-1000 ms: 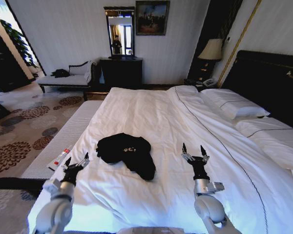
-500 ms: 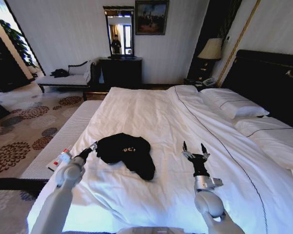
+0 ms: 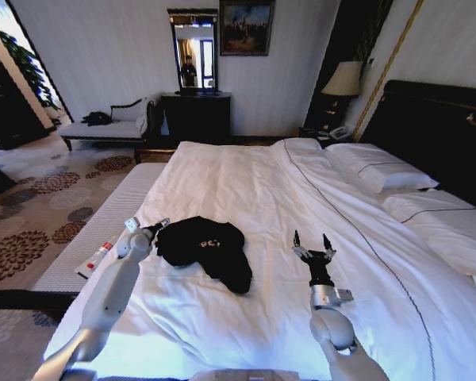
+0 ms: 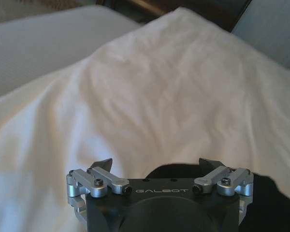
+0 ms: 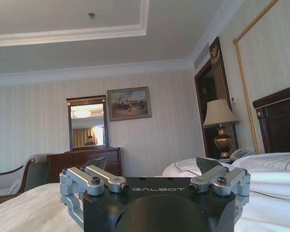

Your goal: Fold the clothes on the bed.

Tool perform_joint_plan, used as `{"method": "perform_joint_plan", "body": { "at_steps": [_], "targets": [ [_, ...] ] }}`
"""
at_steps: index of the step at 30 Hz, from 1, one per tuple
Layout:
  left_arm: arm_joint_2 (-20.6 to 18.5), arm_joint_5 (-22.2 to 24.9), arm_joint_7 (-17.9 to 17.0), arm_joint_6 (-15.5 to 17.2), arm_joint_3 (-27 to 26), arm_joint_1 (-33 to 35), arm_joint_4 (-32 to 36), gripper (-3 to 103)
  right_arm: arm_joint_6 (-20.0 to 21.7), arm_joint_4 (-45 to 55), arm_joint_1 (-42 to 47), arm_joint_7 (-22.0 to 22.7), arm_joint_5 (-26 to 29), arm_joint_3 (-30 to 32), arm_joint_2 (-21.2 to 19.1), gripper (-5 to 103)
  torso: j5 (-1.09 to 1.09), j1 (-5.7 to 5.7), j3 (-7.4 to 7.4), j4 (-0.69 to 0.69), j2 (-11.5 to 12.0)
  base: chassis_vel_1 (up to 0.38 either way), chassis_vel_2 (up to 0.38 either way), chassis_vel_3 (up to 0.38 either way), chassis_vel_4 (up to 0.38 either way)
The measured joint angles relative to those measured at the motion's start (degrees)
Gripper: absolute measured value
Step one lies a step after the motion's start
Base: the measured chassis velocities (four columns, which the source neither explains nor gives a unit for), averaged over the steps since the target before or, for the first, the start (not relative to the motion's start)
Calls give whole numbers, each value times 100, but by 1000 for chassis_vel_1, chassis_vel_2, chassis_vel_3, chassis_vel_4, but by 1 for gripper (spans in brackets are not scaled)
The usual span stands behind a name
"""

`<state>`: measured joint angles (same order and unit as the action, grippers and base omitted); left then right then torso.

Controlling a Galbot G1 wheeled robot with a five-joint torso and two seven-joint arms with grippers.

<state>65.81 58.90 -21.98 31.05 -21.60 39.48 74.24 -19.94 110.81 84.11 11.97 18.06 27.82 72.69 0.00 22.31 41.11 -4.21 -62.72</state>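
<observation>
Black shirt (image 3: 205,249) lies crumpled on near-left of bed (image 3: 246,182). Left tool (image 3: 160,225), fingers spread, reaches shirt's left edge; right tool (image 3: 311,248), spread, hovers right, well apart. Step: first grasp. Next likely: pinch edge, spread flat.

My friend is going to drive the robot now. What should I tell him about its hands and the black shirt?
Left gripper: open, at the far-left edge of the black T-shirt, not gripping it.
Right gripper: open, pointing up above the white duvet, off to the right of the shirt, holding nothing.
The shirt lies crumpled in a heap on the bed, toward its left side.
Done: no fold visible.
Left: grab the shirt, spread it flat, fold it.
</observation>
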Motion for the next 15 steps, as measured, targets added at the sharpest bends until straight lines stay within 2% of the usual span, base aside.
{"method": "perform_joint_plan", "body": {
  "at_steps": [5, 10, 12, 14, 15],
  "targets": [
    [105, 131, -118, 256, -122, -59, -212, 100, -4, -90, -62, -3, -8, -86, -31, 100, 0, 0, 0, 1, 0, 0, 0, 0, 0],
    [170, 132, -124, 299, -166, -51, -270, 102, -10, -133, -101, -3, -17, -139, -40, 100, 0, -1, -1, 0, -1, 0, 0, 0, 0],
    [176, 121, -109, 301, -164, -46, -288, 96, -12, -146, -110, -3, -22, -155, -36, 100, 0, -1, -1, 0, -1, 0, 0, 0, 0],
    [176, 105, -98, 301, -161, -46, -301, 96, -17, -151, -113, -3, -29, -166, -33, 100, 0, -1, -1, 0, -1, 0, 0, 0, 0],
    [173, 97, -91, 301, -159, -51, -325, 90, -24, -159, -115, -3, -38, -173, -29, 100, 0, -1, -1, 0, -1, 0, 0, 0, 0]
  ]
}}
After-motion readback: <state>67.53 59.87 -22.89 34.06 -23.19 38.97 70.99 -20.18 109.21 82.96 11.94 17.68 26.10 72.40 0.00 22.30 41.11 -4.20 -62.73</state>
